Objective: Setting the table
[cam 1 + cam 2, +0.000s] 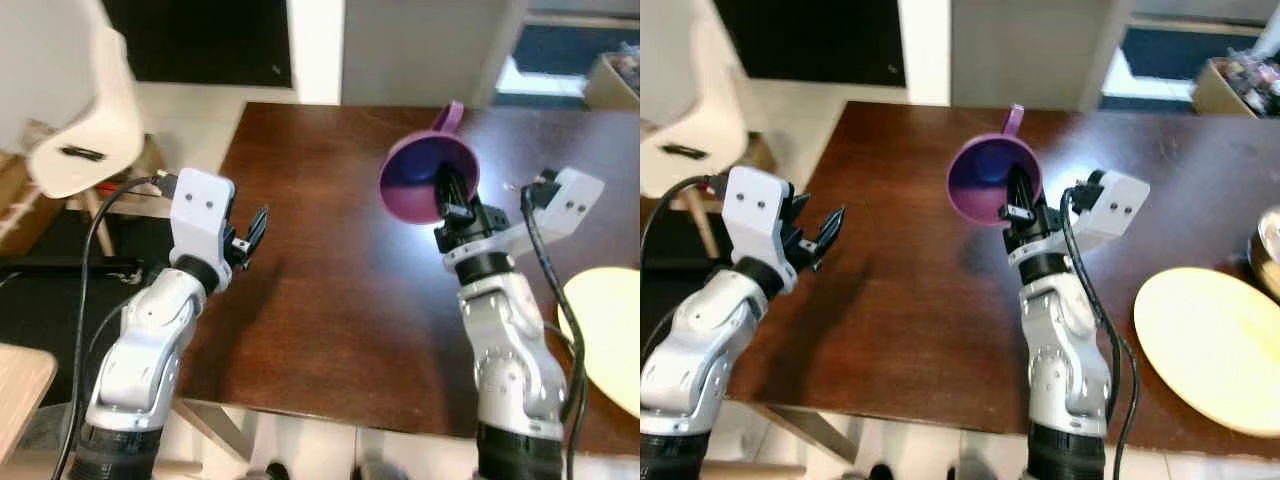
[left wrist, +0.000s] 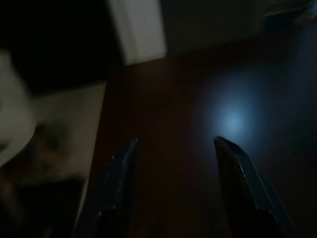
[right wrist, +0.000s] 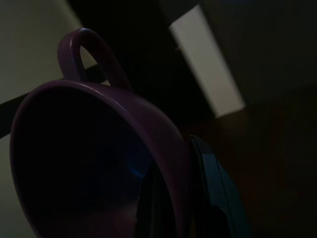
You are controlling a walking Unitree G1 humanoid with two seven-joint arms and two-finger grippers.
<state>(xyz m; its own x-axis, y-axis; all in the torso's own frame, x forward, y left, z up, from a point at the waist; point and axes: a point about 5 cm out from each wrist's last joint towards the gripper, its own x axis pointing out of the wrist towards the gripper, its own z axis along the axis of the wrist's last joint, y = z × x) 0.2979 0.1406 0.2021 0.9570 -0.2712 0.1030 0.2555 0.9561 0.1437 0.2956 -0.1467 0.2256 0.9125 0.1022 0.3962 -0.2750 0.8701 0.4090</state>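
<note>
A purple cup with a handle hangs tilted above the dark wooden table, its mouth turned toward me. My right gripper is shut on the cup's rim, one finger inside and one outside. A pale yellow plate lies on the table at the right, near the front edge. My left gripper stands open over the table's left edge, with nothing between its fingers.
A white chair stands off the table's left side. A metal bowl shows at the far right edge. A box of items sits on the floor beyond the far right corner.
</note>
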